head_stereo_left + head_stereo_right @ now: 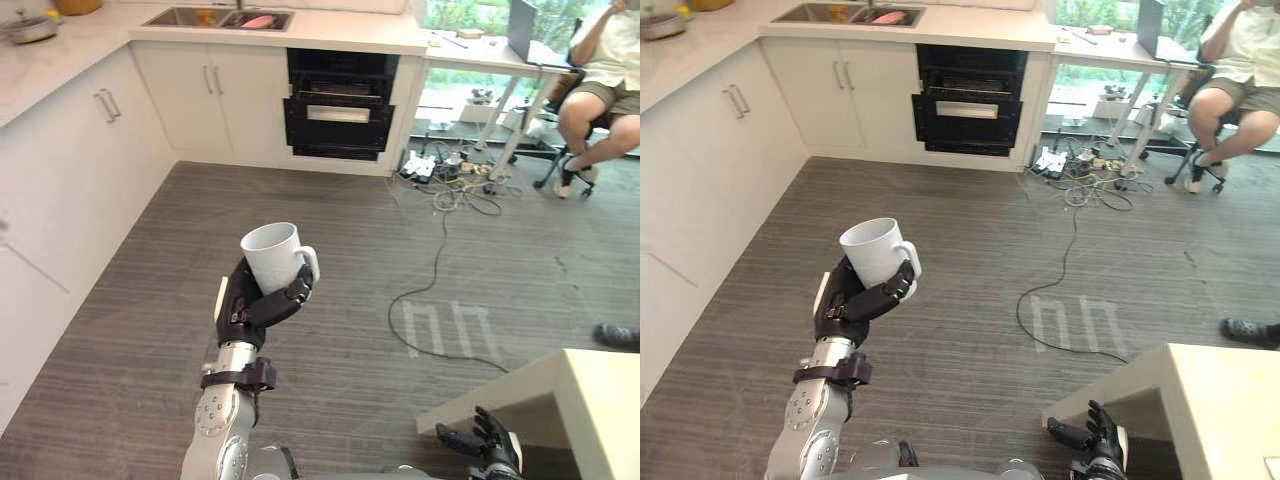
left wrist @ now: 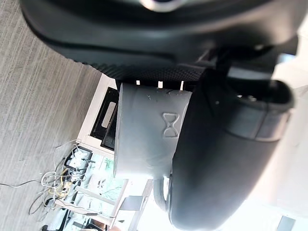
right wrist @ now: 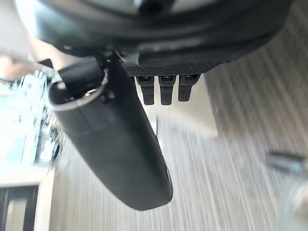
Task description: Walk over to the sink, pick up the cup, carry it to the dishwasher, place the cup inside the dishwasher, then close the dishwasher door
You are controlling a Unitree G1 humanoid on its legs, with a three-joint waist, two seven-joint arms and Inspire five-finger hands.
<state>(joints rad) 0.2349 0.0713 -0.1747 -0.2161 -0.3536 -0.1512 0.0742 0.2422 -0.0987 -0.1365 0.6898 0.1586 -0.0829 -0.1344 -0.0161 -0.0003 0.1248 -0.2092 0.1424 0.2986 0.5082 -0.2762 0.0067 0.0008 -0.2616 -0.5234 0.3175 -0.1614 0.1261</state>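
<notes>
Daylight comes in thru the window [image 1: 1080, 12] top right, so my head cams look bright n even, only soft shadows on the floor [image 1: 330, 250]. Cup [image 1: 272, 255] reads clean white, no glare. Left wrist cam: bg blown out, left hand [image 2: 216, 159] nearly a silhouette.

The left arm [image 1: 213, 432] is clad in silver-grey metal marked with small screws [image 1: 205, 420] and ringed by a black strap [image 1: 240, 378] at the wrist, while the left robot hand [image 1: 246, 302] and right robot hand [image 1: 492, 447] are cased in black.
</notes>
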